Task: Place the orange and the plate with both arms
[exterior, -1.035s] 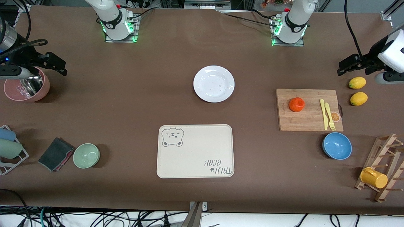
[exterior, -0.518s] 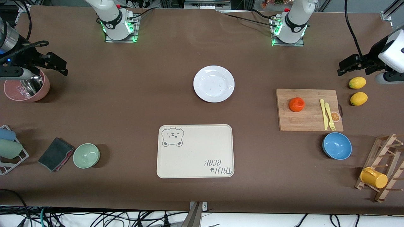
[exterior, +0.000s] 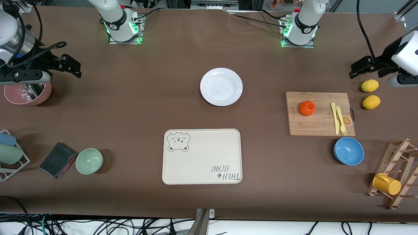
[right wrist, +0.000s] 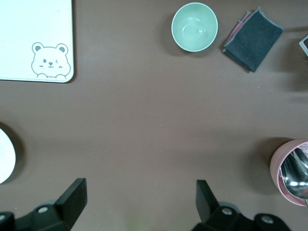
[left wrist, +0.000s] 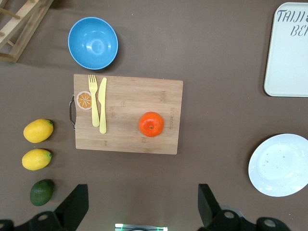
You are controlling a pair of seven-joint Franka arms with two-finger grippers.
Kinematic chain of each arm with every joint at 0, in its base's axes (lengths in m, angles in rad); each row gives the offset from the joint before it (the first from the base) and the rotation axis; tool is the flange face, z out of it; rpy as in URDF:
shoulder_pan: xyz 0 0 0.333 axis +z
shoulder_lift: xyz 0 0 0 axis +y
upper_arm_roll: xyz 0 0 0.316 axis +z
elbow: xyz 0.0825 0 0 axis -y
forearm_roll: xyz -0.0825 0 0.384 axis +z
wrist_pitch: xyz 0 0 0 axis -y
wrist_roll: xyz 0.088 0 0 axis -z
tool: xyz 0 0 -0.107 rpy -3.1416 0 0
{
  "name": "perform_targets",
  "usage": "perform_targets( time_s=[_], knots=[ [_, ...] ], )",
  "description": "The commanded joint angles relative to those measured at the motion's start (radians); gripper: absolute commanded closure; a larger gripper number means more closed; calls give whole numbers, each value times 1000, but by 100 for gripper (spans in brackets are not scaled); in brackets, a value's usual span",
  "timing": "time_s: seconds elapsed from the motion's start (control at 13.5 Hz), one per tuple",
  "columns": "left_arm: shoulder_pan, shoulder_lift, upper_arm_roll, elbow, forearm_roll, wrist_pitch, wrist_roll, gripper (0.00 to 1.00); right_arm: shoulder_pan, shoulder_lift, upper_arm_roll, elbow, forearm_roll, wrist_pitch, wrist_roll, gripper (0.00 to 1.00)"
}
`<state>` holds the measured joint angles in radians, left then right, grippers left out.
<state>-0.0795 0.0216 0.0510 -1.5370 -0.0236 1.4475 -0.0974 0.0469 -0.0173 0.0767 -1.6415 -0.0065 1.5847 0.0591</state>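
Note:
The orange (exterior: 307, 108) sits on a wooden cutting board (exterior: 318, 125) toward the left arm's end; it also shows in the left wrist view (left wrist: 151, 124). The white plate (exterior: 221, 86) lies bare in the table's middle, farther from the front camera than the bear tray; it also shows in the left wrist view (left wrist: 279, 164), and its edge in the right wrist view (right wrist: 5, 161). My left gripper (exterior: 354, 70) is open and empty, up over the table beside the lemons. My right gripper (exterior: 74, 67) is open and empty, up beside the pink bowl.
A cream bear tray (exterior: 201, 156) lies nearer the camera. A yellow knife and fork (exterior: 338, 118) lie on the board. A blue bowl (exterior: 348, 150), two lemons (exterior: 369, 85), a wooden rack with a yellow cup (exterior: 386, 184), a green bowl (exterior: 89, 161), a dark cloth (exterior: 58, 159) and a pink bowl (exterior: 27, 93) stand around.
My right gripper has moved from over the pink bowl toward the table's middle. The left arm, the orange and the plate have not moved.

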Motion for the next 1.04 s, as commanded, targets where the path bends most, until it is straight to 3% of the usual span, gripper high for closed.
perform_targets(
  time_s=[0.0,0.52,0.96],
  knots=[
    [4,-3,-2,15,10,-19,-7,0,4,-3,-3,9,-3,-12,-8,0],
    [4,-3,-2,15,10,-19,-7,0,5,-13,2,14,0,-12,-10,0],
    [7,1,0,17,10,-18,-5,0,5,-12,60,15,-3,-6,7,0]
  ],
)
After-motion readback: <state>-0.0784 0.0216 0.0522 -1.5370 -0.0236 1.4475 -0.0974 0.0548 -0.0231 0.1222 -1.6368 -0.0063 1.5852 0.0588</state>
